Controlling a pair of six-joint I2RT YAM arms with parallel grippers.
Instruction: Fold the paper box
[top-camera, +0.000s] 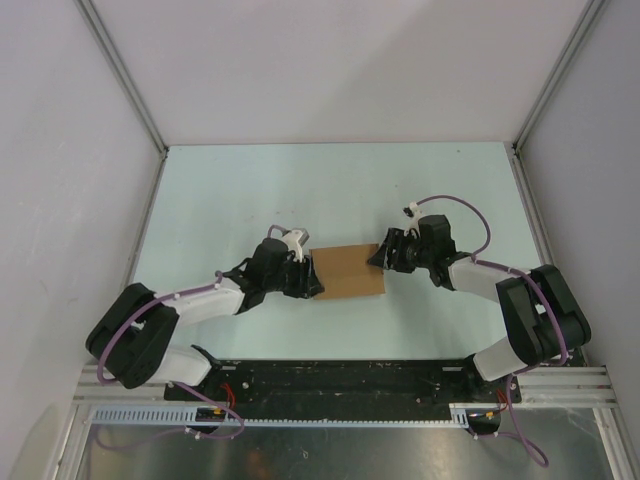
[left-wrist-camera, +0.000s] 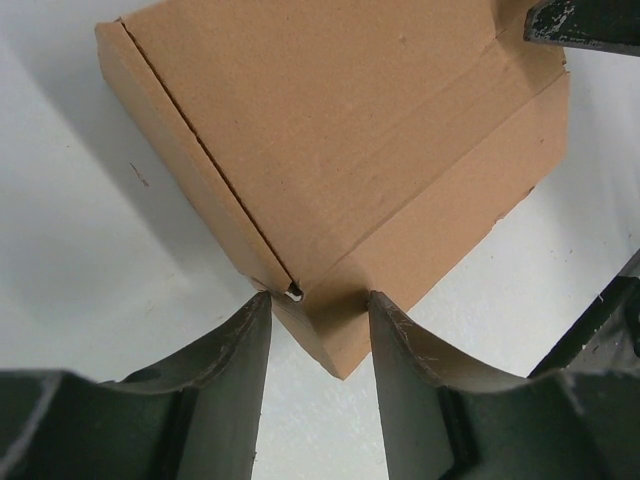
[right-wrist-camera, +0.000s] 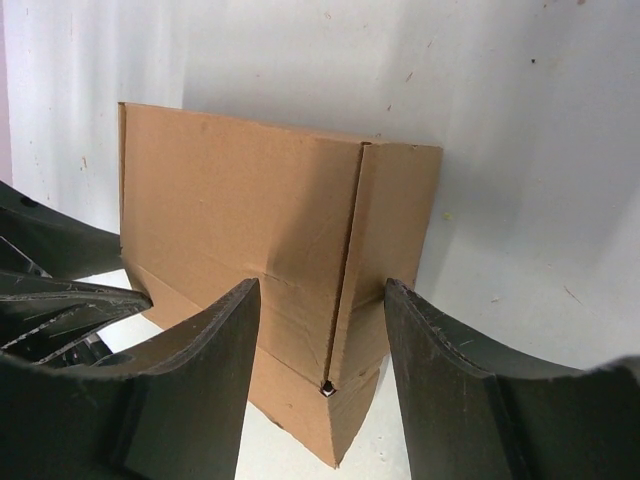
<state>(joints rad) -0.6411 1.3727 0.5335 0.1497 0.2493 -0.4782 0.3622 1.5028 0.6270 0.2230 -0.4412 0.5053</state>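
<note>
Paper box (top-camera: 349, 270) sits on the pale worktop (top-camera: 250, 190), mid-field, between the left jaws and the right jaws. We read it as largely formed: from above it is a closed brown rectangle, with no loose flaps spread on the surface. The left wrist view shows the top panel of the box (left-wrist-camera: 350, 130) lying flat and a narrow side wall folded down along a crease. A small notch (left-wrist-camera: 293, 292) marks where two walls meet at the near corner. The right wrist view shows the opposite end (right-wrist-camera: 240, 220): walls upright, a vertical seam with a strip lapped beside it, and a like notch (right-wrist-camera: 326, 390) at its foot. Left jaws are parted a moderate way, straddling the near corner. Their fingers (left-wrist-camera: 245, 340) come right up to the box edges, and we cannot tell if they press. Right jaws are about half open, fingers (right-wrist-camera: 215, 360) either side of the other corner, with no contact that we can make out. Our judgement: the main folds are done and the box holds its shape. What is left is likely seating the end tabs and squaring the corners. Whether the lid is tucked fully home we cannot see from these views.
</note>
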